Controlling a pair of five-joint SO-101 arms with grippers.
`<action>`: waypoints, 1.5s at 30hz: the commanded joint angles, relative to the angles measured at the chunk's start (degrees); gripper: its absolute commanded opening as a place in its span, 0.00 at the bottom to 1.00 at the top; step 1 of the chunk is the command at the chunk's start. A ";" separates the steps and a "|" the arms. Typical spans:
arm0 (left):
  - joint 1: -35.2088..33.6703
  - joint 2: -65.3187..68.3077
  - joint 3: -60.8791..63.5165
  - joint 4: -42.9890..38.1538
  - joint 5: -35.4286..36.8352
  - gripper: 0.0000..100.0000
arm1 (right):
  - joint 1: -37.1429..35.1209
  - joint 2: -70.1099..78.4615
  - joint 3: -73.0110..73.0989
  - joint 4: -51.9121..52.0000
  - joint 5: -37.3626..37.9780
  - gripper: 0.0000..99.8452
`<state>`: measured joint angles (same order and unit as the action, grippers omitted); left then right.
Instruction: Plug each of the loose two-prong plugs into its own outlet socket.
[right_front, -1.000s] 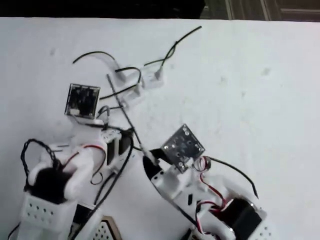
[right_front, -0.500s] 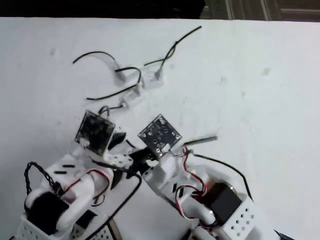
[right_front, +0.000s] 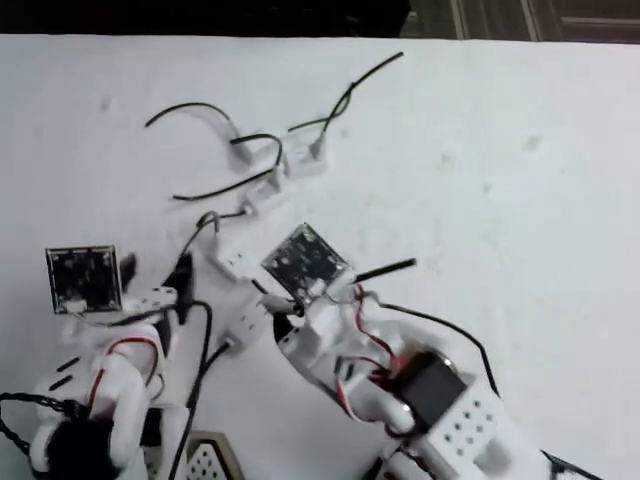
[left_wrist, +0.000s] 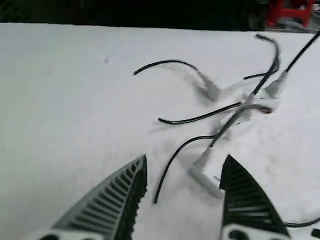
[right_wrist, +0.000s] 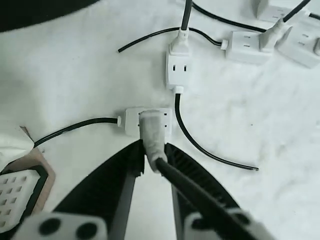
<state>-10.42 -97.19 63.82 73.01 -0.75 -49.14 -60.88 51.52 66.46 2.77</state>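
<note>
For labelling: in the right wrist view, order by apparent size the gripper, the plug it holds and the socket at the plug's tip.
Largest: right gripper, though it is nearest the camera.
Then plug and socket: they look alike, so unranked.

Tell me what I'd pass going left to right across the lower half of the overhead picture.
Square circuit board on the left arm → white socket block → square circuit board on the right arm → black cord end sticking out sideways.
</note>
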 joint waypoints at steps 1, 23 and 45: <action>-6.02 -0.57 5.01 -0.44 -2.73 0.24 | -0.48 6.81 -2.11 -4.44 0.62 0.02; -13.58 -0.57 18.73 -4.75 -7.47 0.24 | 2.15 36.79 -9.14 -14.81 5.36 0.02; -13.58 -0.57 18.81 -4.75 -7.47 0.24 | 5.14 42.95 -11.16 -10.42 7.74 0.02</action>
<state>-23.60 -97.19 82.81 69.41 -7.52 -45.36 -17.98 41.76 54.95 9.80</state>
